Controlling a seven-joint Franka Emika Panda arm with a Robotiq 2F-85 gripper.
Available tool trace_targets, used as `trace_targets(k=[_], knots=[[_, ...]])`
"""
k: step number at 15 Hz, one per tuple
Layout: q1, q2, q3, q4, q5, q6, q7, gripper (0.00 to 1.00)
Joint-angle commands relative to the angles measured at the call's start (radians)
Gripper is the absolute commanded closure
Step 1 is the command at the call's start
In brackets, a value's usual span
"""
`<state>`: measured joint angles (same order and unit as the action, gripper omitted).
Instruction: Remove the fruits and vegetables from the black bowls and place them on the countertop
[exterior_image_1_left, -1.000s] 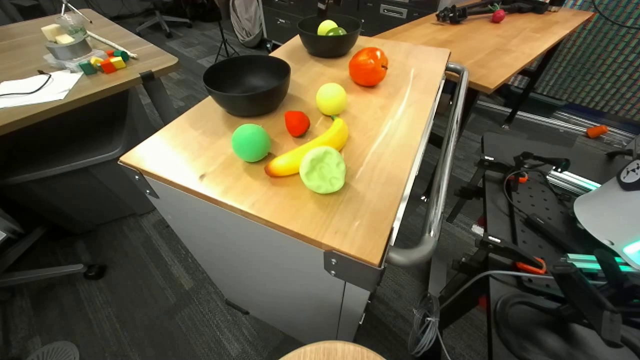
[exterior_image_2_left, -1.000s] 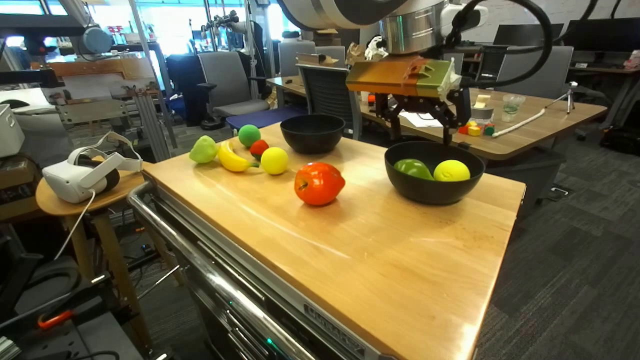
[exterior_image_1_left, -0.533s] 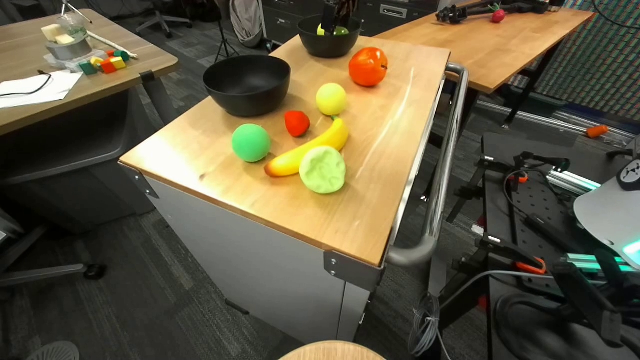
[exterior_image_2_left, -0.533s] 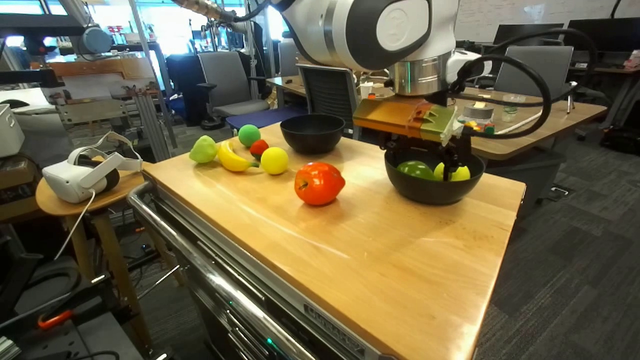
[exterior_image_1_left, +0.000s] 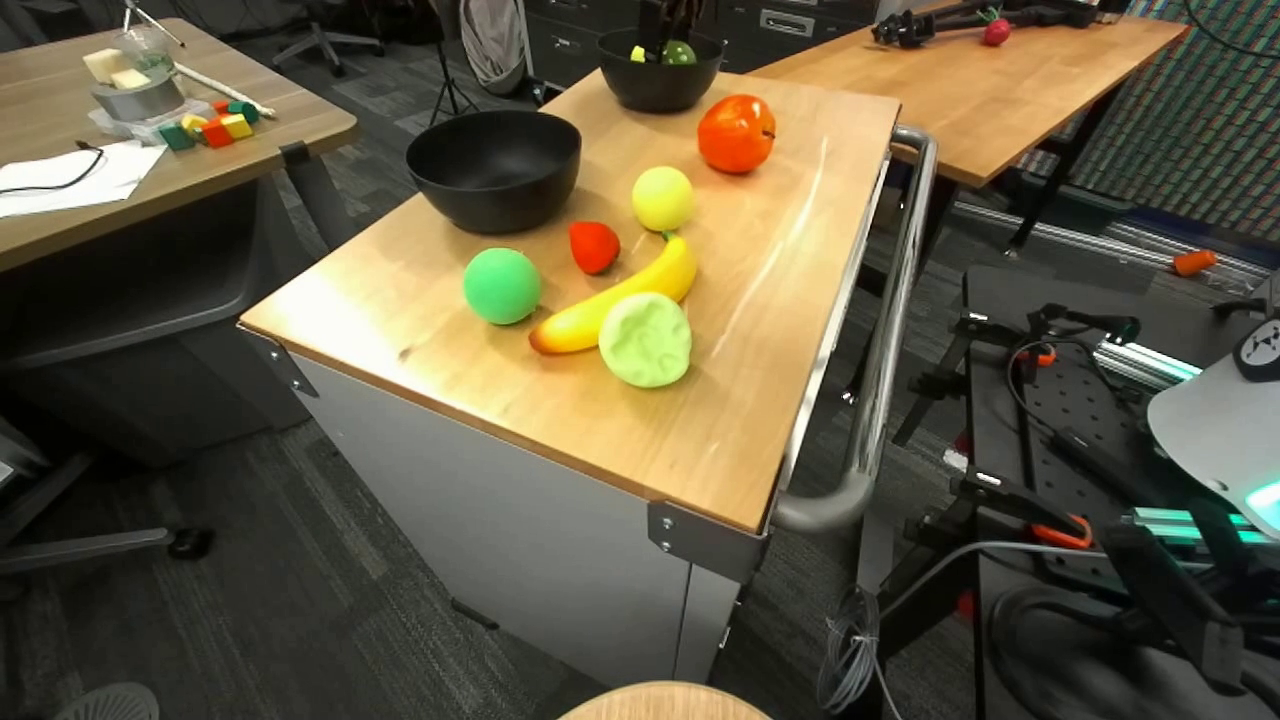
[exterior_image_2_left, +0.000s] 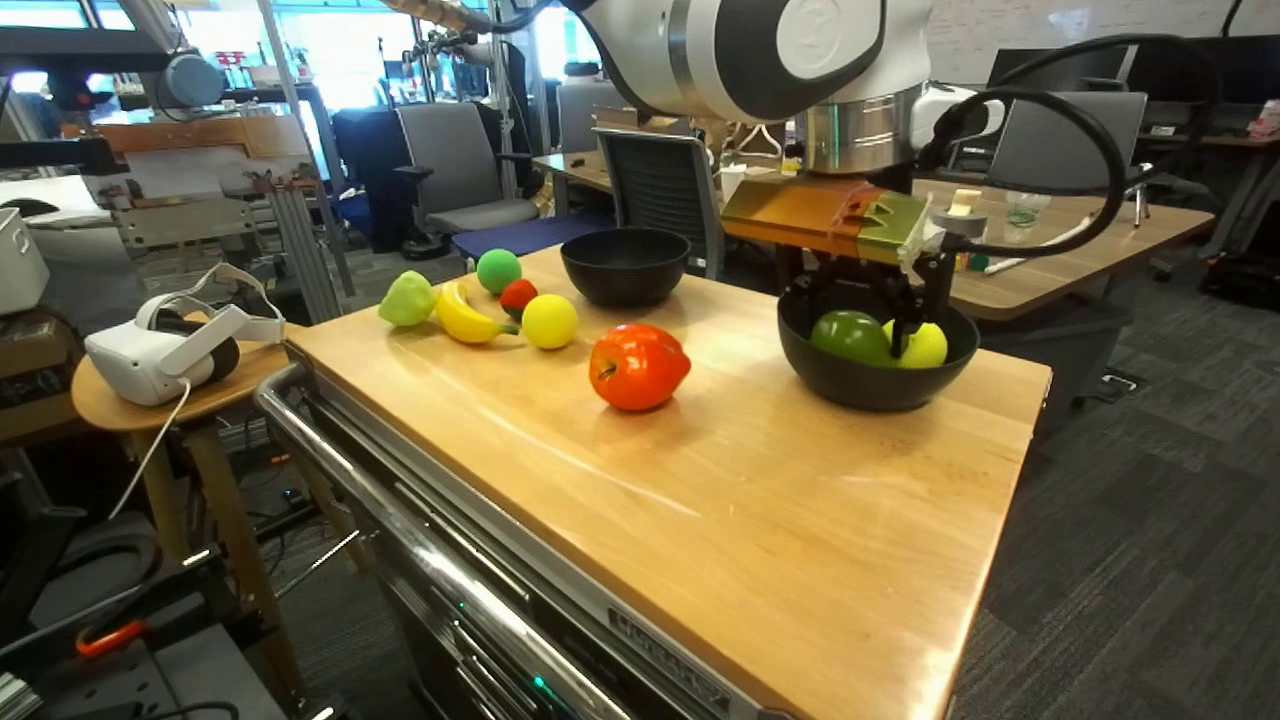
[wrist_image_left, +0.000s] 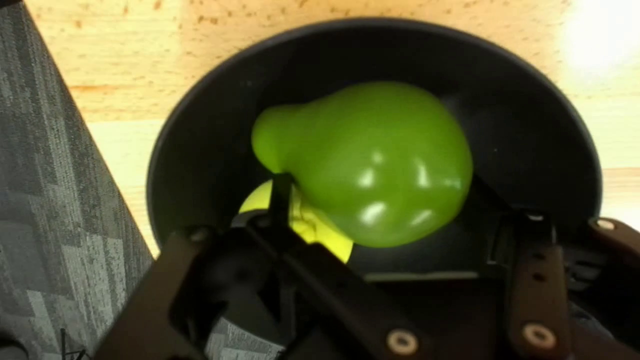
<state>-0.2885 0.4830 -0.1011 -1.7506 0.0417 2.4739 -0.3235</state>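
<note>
1. Gripper (wrist_image_left: 380, 187), in the wrist view, 12 o'clock at the top throughout: its jaws stand well apart, a finger on either side of a green pear-shaped fruit (wrist_image_left: 370, 155); whether they press on it I cannot tell. That fruit lies in a black bowl (wrist_image_left: 520, 75), its neck toward 9 o'clock, its pear shape plain only here. A yellow fruit (wrist_image_left: 332, 240) peeps out between its 7 and 8 o'clock, partly covered by a finger.

2. Robot arm (exterior_image_2_left: 865, 65), in an exterior view, hangs above the same bowl at its 12 o'clock. The yellow fruit is at the green one's 3 o'clock, a dark finger in front of its 9 o'clock edge. An orange-red fruit (exterior_image_2_left: 640, 367) sits on the countertop (exterior_image_2_left: 800, 520) at the bowl's 9 o'clock, with a second black bowl (exterior_image_2_left: 626, 270) toward 10. Only here is a white headset (exterior_image_2_left: 165, 360) seen, on a stool (exterior_image_2_left: 120, 416) at the countertop's 9 o'clock.

3. Yellow ball (exterior_image_1_left: 662, 198), in an exterior view, stands at the second black bowl's 3 o'clock, a red piece (exterior_image_1_left: 594, 248) at 4, a green ball (exterior_image_1_left: 502, 286) at 6, a banana (exterior_image_1_left: 665, 270) and pale green cabbage (exterior_image_1_left: 645, 345) between 4 and 5. The gripper blocks most of the yellow fruit from here. A metal rail (exterior_image_1_left: 890, 320) runs along the countertop's 3 o'clock side; coloured blocks (exterior_image_1_left: 215, 132) lie on a desk (exterior_image_1_left: 310, 125) at 10.
</note>
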Motion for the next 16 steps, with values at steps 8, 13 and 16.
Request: trace_targets(k=[8, 13, 16], knots=[[0.018, -0.047, -0.002, -0.003, -0.006, -0.055, 0.072, 0.52], [0.125, -0.176, -0.049, -0.081, -0.192, 0.02, 0.151, 0.52], [0.215, -0.282, -0.084, -0.172, -0.428, 0.063, 0.264, 0.52]])
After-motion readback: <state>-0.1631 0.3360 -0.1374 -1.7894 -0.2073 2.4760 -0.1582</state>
